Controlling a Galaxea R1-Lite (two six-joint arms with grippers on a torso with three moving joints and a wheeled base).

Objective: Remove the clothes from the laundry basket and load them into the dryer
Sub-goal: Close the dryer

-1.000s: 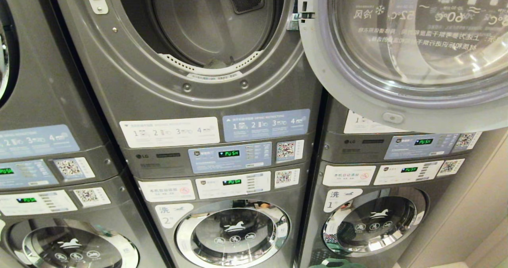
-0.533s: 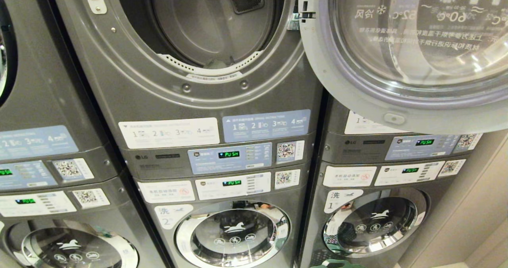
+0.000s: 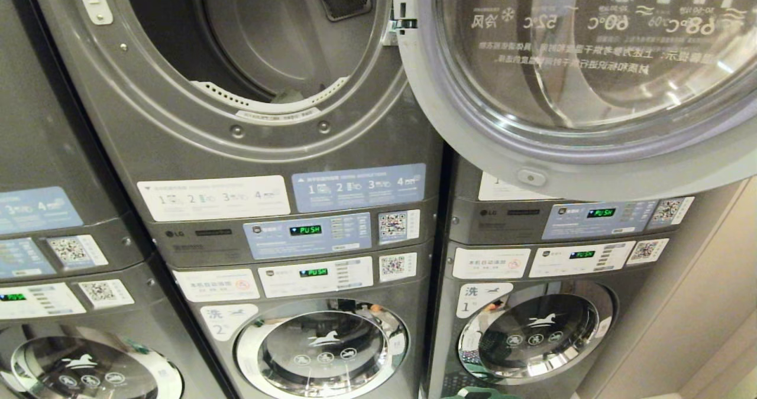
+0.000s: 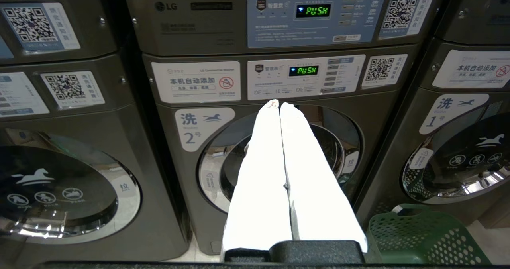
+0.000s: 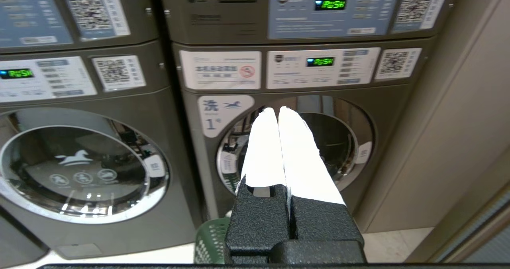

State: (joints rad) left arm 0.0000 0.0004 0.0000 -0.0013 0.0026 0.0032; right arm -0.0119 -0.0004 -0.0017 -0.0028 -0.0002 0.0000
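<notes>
The upper grey front-loading dryer (image 3: 236, 62) in the middle stack stands with its round glass-windowed door (image 3: 568, 80) swung wide to the right; inside the steel drum (image 3: 278, 32) only a small pale scrap shows at the lower lip, too little to identify. Beneath it the chrome-ringed washer marked 2 (image 3: 322, 346) is closed, as is the washer marked 1 (image 3: 535, 334) beside it. The head view catches just a sliver of the green perforated plastic laundry basket (image 3: 473, 393) at its bottom edge, and neither arm. The left wrist view shows more of that basket (image 4: 422, 237) on the floor in front of washer 1, though what it holds is out of sight. The left gripper (image 4: 277, 103) points at washer 2 with its white fingers pressed together, holding nothing; the right gripper (image 5: 277, 110) faces washer 1, likewise closed and empty.
</notes>
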